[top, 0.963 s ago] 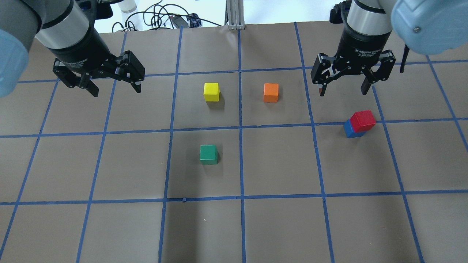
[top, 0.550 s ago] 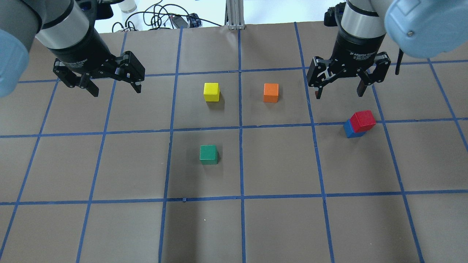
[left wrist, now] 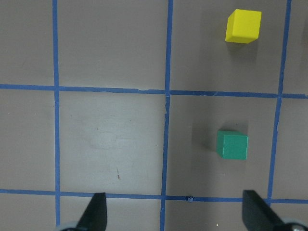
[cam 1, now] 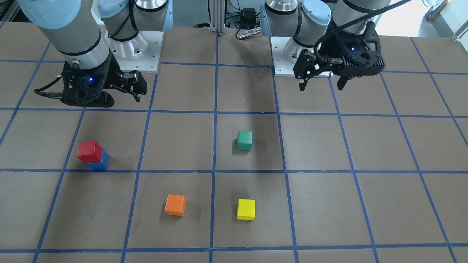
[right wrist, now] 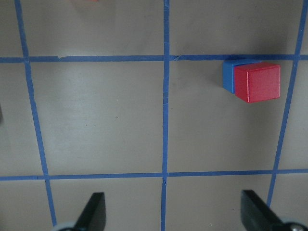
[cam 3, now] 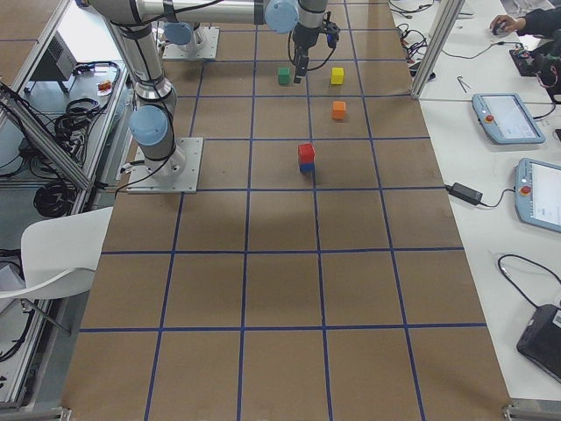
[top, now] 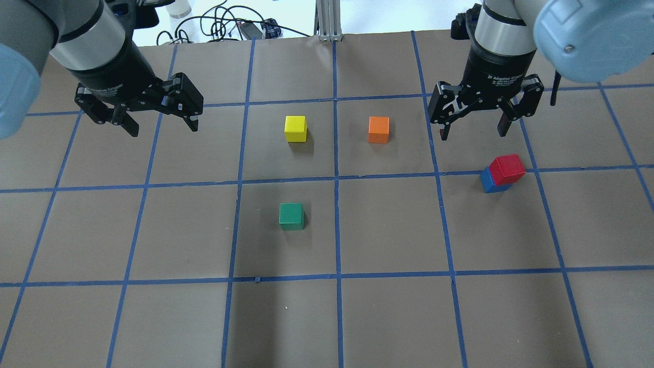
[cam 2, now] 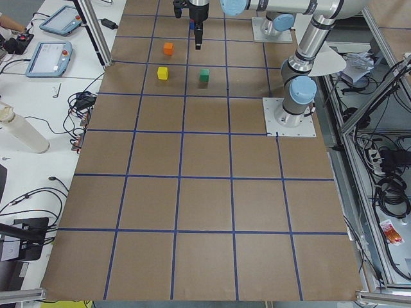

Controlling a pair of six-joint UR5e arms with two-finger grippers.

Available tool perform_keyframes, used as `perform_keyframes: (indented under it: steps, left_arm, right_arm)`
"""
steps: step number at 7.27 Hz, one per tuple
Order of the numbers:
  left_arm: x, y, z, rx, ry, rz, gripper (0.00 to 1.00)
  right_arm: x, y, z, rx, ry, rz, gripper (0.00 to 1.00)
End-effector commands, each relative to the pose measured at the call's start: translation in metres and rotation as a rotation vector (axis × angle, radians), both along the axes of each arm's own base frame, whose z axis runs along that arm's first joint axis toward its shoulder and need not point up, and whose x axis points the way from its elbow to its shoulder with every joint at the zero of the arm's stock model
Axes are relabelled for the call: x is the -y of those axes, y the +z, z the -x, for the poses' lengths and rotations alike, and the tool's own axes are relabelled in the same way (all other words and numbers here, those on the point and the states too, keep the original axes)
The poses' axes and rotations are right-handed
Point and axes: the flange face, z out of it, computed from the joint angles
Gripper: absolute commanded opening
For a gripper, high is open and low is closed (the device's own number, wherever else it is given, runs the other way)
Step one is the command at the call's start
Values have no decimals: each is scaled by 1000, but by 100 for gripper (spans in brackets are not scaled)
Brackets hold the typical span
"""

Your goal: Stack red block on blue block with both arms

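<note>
The red block [top: 507, 168] sits on top of the blue block [top: 487, 182], offset a little so part of the blue one shows; the stack also shows in the front view, red block [cam 1: 89, 151] over blue block [cam 1: 101, 163], and in the right wrist view, red block [right wrist: 256, 82] over blue block [right wrist: 227, 74]. My right gripper [top: 472, 132] is open and empty, raised behind the stack and apart from it. My left gripper [top: 163, 129] is open and empty, raised over the far left of the table; it also shows in the front view [cam 1: 320, 87].
A yellow block [top: 296, 128] and an orange block [top: 378, 129] stand in the middle of the far row. A green block [top: 291, 215] stands nearer the robot, below the yellow one. The brown table [top: 388, 317] carries a blue tape grid.
My right gripper has shifted slightly to the left in the overhead view, still open. The left gripper and all the blocks have not moved.
</note>
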Motion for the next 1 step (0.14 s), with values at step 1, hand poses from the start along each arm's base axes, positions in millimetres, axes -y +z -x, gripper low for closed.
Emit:
perform_keyframes:
  steps: [1]
  left_arm:
    - [-1, -1, 1, -1, -1, -2, 100]
  right_arm:
    - [0, 0, 0, 2, 1, 0, 100]
